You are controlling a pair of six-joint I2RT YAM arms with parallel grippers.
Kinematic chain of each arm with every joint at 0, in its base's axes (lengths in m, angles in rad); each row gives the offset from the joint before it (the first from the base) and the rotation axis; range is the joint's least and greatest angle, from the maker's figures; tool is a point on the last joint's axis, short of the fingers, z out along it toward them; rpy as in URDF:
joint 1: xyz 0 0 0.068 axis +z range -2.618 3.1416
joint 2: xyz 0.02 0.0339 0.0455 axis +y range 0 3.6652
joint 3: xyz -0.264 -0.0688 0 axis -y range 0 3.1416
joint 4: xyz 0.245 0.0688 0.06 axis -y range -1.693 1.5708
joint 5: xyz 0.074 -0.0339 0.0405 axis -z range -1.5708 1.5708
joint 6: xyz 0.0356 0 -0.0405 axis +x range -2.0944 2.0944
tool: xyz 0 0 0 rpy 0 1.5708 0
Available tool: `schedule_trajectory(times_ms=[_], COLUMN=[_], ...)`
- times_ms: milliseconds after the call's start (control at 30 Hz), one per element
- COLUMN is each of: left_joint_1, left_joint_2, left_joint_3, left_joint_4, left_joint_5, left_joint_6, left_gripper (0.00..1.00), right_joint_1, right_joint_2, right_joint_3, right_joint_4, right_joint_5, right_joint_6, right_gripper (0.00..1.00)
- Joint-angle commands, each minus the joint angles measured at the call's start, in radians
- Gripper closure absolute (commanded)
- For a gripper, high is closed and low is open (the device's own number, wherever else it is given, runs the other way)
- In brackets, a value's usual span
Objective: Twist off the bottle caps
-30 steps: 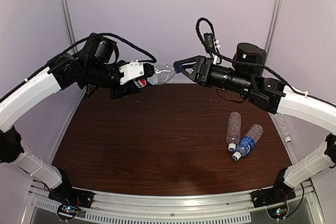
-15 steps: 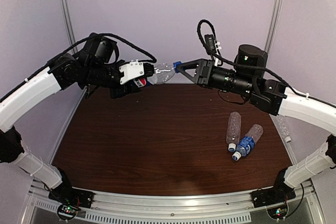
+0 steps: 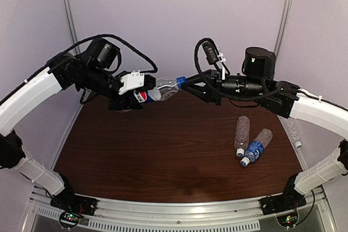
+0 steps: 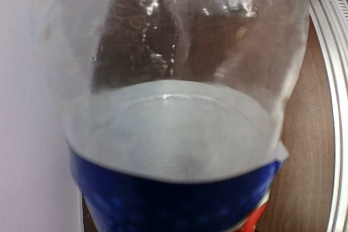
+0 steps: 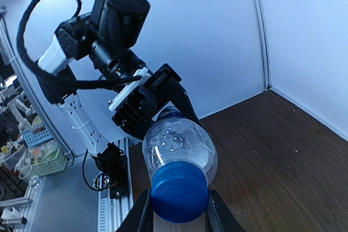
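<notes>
Your left jaws grip the bottle (image 3: 165, 88) lying 9-to-3 o'clock, right jaws clamped on its blue cap (image 3: 181, 81).

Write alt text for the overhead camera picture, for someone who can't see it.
Above a brown table, the left gripper holds a Pepsi bottle sideways by its body while the right gripper is clamped on its dark blue cap. A clear bottle and a blue-labelled bottle lie side by side on the table's right.
</notes>
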Motion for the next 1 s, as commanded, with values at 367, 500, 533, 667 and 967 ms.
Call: schedule_trajectory(times_ms=[367,500,533,667,967], left_joint_1=[-0.028,-0.028,-0.027,-0.026,-0.026], left_joint_2=[0.079,0.077,0.075,0.062,0.027], left_joint_3=[0.114,0.111,0.11,0.1,0.052], left_joint_4=[-0.228,-0.231,-0.23,-0.177,0.237], left_joint_5=[0.359,0.375,0.376,0.299,-0.334], left_joint_6=[0.102,0.093,0.092,0.054,0.047], left_gripper=[0.64,0.64,0.64,0.63,0.64], right_joint_1=[0.117,0.128,0.13,0.13,0.004], right_joint_2=[-0.036,-0.055,-0.058,-0.077,-0.1], right_joint_3=[-0.019,-0.036,-0.042,-0.071,-0.136], right_joint_4=[-0.241,-0.222,-0.207,-0.078,0.215], right_joint_5=[-0.002,0.04,0.05,0.199,0.117], right_joint_6=[-0.776,-0.808,-0.797,-0.572,0.305], right_gripper=[1.0,1.0,0.89,0.01,0.01])
